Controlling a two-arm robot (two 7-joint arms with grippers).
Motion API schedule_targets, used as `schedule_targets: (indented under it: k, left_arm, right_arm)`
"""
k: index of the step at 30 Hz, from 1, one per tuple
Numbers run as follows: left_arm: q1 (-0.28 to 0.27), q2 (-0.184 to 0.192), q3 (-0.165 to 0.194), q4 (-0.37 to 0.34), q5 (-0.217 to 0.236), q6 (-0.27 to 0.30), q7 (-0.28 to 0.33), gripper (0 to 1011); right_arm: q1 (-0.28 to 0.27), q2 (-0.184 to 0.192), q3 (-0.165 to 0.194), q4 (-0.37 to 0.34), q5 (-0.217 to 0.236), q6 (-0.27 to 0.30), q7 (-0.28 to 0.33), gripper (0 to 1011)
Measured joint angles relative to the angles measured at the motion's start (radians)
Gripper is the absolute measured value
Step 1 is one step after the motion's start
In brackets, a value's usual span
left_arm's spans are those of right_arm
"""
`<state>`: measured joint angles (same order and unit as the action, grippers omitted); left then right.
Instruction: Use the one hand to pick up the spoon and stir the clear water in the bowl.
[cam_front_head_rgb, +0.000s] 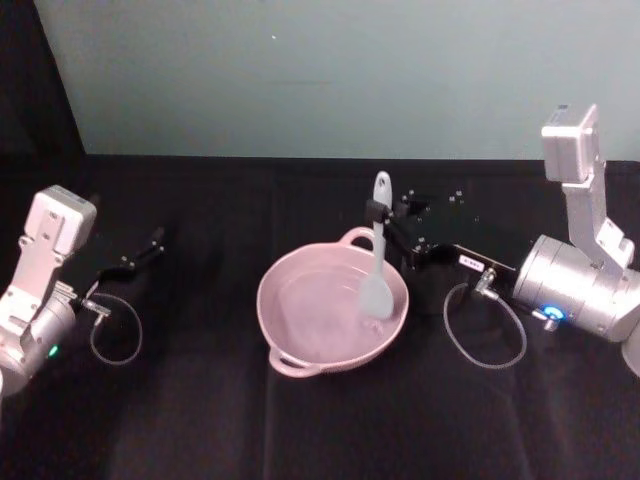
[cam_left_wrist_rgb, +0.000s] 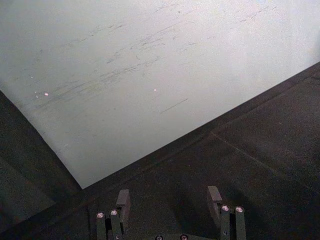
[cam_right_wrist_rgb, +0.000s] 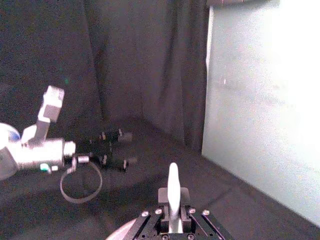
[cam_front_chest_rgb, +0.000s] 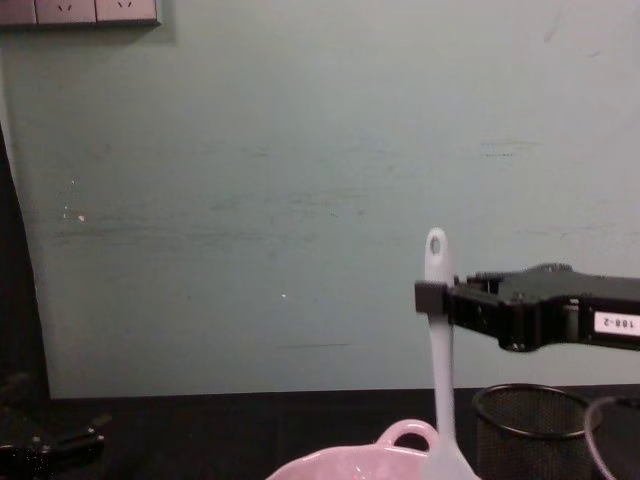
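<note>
**While stirring is in hand: entries outward from the claw**

1. Right gripper (cam_front_head_rgb: 383, 214): clenched high on the spoon (cam_front_head_rgb: 377, 280) handle, blade hanging below.
2. Bowl (cam_front_head_rgb: 262, 300): directly beneath, blade inside. Small slow circles, kept off the rim, look best.
3. Left gripper (cam_front_head_rgb: 155, 241): well apart, parked, fingers spread.

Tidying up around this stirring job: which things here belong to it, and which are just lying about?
In use: right gripper, shut on the spoon; pink bowl.
Lying about: black mesh cup; left gripper, open, parked at the left.
</note>
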<state>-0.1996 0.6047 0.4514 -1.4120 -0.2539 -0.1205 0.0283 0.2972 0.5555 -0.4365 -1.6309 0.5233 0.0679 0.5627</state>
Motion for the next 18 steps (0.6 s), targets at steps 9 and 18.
schedule_targets:
  k: [9, 18]
  left_arm:
    - [0.0, 0.0, 0.0, 0.0, 0.0, 0.0, 0.0, 1011]
    - [0.0, 0.0, 0.0, 0.0, 0.0, 0.0, 0.0, 1011]
  right_arm:
    - [0.012, -0.081, -0.013, 0.11, 0.021, -0.153, 0.029, 136]
    - [0.029, -0.111, -0.047, 0.182, -0.016, -0.184, 0.05, 136]
